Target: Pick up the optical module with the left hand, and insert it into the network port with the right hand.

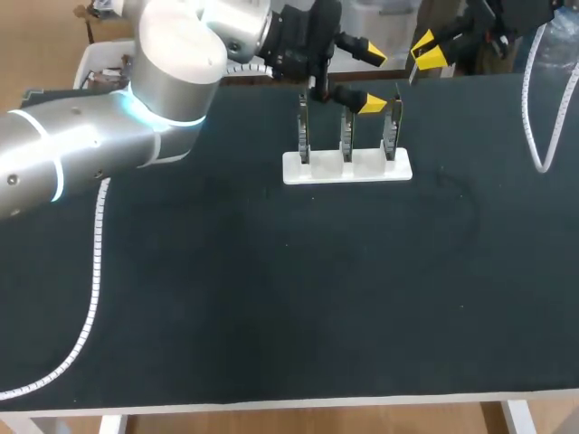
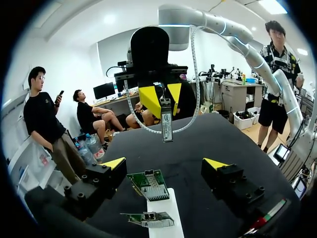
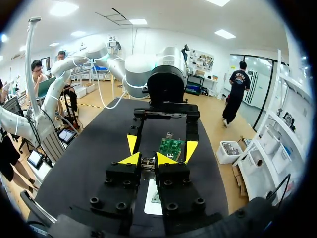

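Fingers [image 3: 130,159] of the right gripper [image 3: 147,159] are clamped on the slim silver optical module [image 2: 167,121], which hangs pointing down from them; its white label's print is too small to read. The left gripper [image 2: 166,163] is spread wide, holding nothing, with green circuit boards [image 2: 150,183] ahead, upright in a white stand [image 1: 348,168] at the head view's upper middle.

Black table [image 1: 271,298], pale front edge
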Controlling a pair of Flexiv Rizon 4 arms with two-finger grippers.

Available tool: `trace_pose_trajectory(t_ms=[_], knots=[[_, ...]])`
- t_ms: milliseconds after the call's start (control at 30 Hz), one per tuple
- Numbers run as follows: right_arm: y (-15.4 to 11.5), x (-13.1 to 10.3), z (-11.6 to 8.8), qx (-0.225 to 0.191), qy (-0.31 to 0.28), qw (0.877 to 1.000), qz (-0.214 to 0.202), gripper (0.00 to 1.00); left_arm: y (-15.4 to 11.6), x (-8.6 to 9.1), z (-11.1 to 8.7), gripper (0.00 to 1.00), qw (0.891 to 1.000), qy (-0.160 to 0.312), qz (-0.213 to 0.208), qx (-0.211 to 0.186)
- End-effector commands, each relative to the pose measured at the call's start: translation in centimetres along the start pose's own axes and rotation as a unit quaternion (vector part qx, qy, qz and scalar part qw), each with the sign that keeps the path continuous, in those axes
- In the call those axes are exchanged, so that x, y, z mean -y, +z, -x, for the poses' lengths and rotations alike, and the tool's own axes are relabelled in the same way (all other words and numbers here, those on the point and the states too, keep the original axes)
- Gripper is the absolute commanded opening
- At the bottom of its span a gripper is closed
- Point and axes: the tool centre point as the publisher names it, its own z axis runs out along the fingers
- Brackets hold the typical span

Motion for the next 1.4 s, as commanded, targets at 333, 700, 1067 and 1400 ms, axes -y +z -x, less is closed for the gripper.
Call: trace_pose_trajectory(t_ms=[333, 700, 1067, 1400], knots=[[0.3, 2.2, -1.0, -0.031, 0.01, 0.998, 0.061, 0.0, 0.0, 0.0, 0.1, 1.0, 1.0, 0.0, 0.0, -0.002], [1.2, 3.3, -1.2, -0.022, 0.012, 0.997, 0.074, 0.0, 0.0, 0.0, 0.1, 1.0, 1.0, 0.0, 0.0, -0.002], [1.3, 2.5, -1.4, -0.012, 0.022, 0.998, 0.066, 0.0, 0.0, 0.0, 0.1, 1.0, 1.0, 0.0, 0.0, -0.002], [1.7, 1.8, -2.1, -0.013, 0.03, 0.997, 0.064, 0.0, 0.0, 0.0, 0.1, 1.0, 1.0, 0.0, 0.0, -0.002]])
